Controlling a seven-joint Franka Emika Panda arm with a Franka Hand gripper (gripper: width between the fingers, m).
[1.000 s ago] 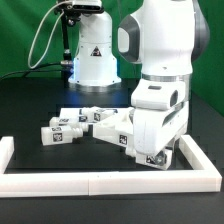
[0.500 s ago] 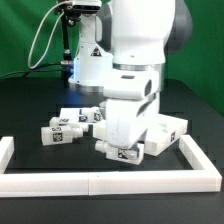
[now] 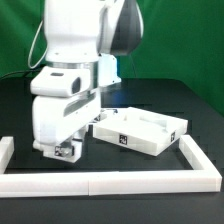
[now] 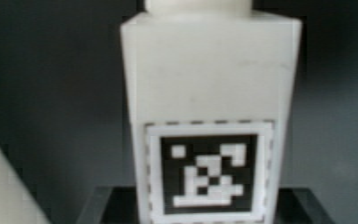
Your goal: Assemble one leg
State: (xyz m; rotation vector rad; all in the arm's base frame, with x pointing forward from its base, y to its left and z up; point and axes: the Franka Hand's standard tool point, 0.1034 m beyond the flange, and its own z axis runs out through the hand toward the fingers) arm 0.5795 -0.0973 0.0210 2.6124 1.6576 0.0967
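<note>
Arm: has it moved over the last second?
Yes. The arm swung toward the exterior view's left, from over the panel to beyond its left edge.

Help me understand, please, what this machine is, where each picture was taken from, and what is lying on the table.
The big white machine is a robot arm with a two-finger gripper, low over the black table on the exterior view's left. One picture comes from a camera standing off the arm and shows the whole scene; the other comes from a camera on the wrist. On the table lies a large flat white panel with a raised rim, and a low white rail borders the table. The wrist view is filled by one leg, a chunky white peg with a narrower stub and a black-and-white square tag. It is gripped between the fingers.
</note>
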